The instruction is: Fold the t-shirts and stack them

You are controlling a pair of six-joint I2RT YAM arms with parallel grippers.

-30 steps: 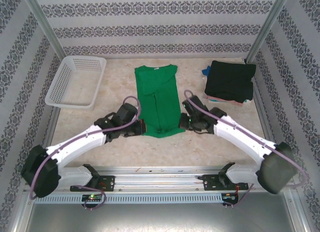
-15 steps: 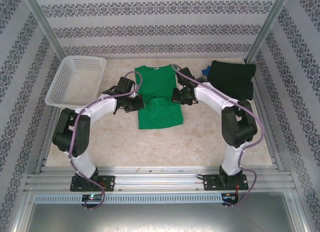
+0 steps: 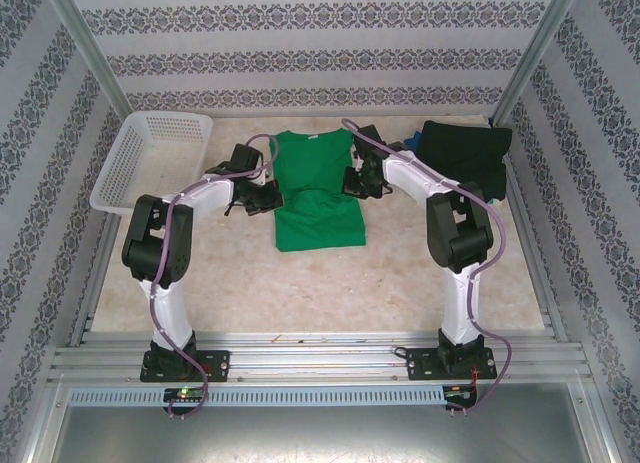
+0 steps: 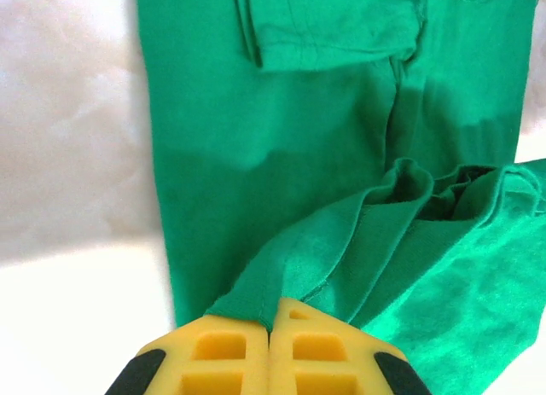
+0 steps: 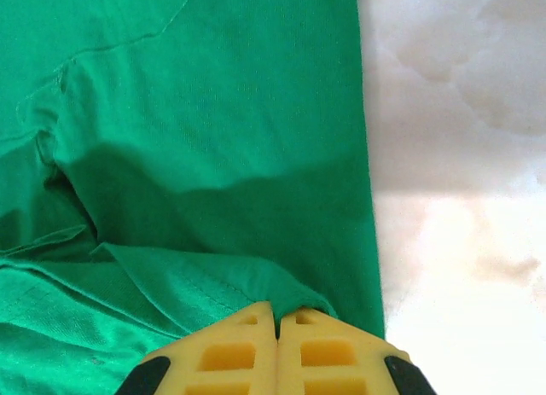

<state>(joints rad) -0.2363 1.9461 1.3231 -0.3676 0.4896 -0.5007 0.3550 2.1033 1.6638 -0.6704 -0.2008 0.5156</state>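
Both arms have swept away from the near edge of the table (image 3: 300, 293) over the past second, drawing the near hem of the green t-shirt (image 3: 318, 198) up across its body. The shirt now lies shorter, doubled over on itself at mid-table, collar toward the far wall.

At far left, a white lattice basket (image 3: 112, 178) sits well apart from the shirt. The left arm (image 3: 195, 198) reaches in from that side and its jaws meet the shirt's left edge about halfway along its length. In the left wrist view, the yellow left jaws are pressed together with a ridge of the green t-shirt (image 4: 281, 148) pinched between their tips. The lifted hem runs away from them to the right, rumpled above the flat layer beneath.

The right arm (image 3: 435, 188) mirrors this at the shirt's right edge. In the right wrist view, the right jaws are likewise closed tight on a corner of the hem, with the green t-shirt (image 5: 205, 130) spread flat beyond them and pale table (image 5: 461, 156) showing to the right.

At far right, a folded black t-shirt (image 3: 465, 158) rests near the back corner, with a scrap of blue fabric (image 3: 413, 141) just beside it, clear of both sets of jaws.
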